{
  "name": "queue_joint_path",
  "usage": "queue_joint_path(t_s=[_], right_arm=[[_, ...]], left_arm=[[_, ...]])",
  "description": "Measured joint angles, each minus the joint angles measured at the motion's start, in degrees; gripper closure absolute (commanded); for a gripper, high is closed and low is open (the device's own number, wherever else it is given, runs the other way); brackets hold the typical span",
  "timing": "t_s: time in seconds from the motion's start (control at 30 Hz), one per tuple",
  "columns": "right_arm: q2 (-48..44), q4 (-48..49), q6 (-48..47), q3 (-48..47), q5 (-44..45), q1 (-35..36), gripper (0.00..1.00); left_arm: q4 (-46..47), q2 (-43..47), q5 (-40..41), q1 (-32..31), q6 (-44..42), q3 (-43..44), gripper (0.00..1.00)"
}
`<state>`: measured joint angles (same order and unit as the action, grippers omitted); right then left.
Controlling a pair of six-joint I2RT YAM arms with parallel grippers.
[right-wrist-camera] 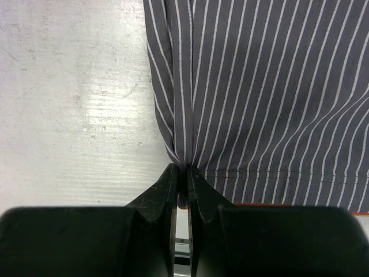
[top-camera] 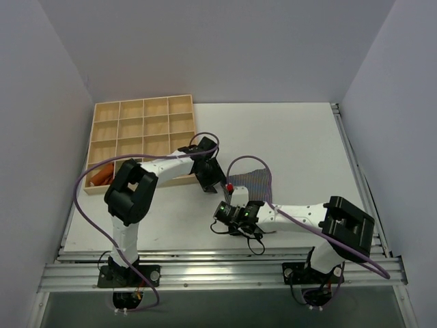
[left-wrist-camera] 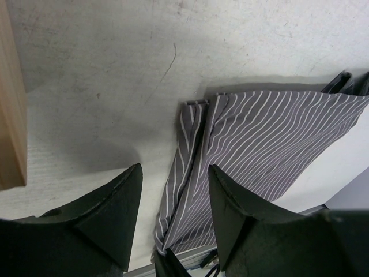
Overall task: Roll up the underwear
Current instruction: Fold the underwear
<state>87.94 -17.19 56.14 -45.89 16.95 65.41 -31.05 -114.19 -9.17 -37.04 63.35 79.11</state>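
I'm at the start of the roll, as I read it. The underwear (top-camera: 254, 179), a soft grey cloth garment with thin white stripes, lies mostly spread out on the white worktop (top-camera: 293, 137), between the two arms and to the right of the compartmented wooden tray (top-camera: 142, 100). One side edge is folded over onto itself in a narrow strip, which shows plainly in the left wrist view.

My right jaws are pressed tight together on the garment's stitched hem at a near corner, with the cloth bunching up where they pinch. My left jaws stand partly open and hold nothing; they hang over the folded strip, with the cloth's edge showing in the gap between them.

No turn of the roll has formed yet. Next, I judge, the left jaws must come down and close on that folded edge level with the right pinch. Both arms can then turn the edge over evenly. The thin cloth could slip or skew if one side leads.
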Motion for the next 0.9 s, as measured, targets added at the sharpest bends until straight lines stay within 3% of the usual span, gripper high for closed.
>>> queue_joint_path(t_s=[0.23,0.47,0.7,0.9], right_arm=[[-0.52,0.04,0.72,0.48,-0.33,0.57,1.00],[-0.68,-0.13,1.07,0.48,-0.46,0.70,1.00],[-0.83,-0.44,1.11,0.48,-0.50,1.01,1.00],[-0.83,-0.63,1.07,0.46,-0.50,1.55,1.00]], left_arm=[[3.13,-1.25,0.15,-0.11,0.24,-0.20,0.43],[4.63,-2.16,-0.68,-0.17,0.59,0.02,0.51],[4.39,-2.73,-0.61,-0.48,0.26,0.22,0.69],[4.17,-2.99,-0.24,-0.59,-0.61,0.22,0.91]])
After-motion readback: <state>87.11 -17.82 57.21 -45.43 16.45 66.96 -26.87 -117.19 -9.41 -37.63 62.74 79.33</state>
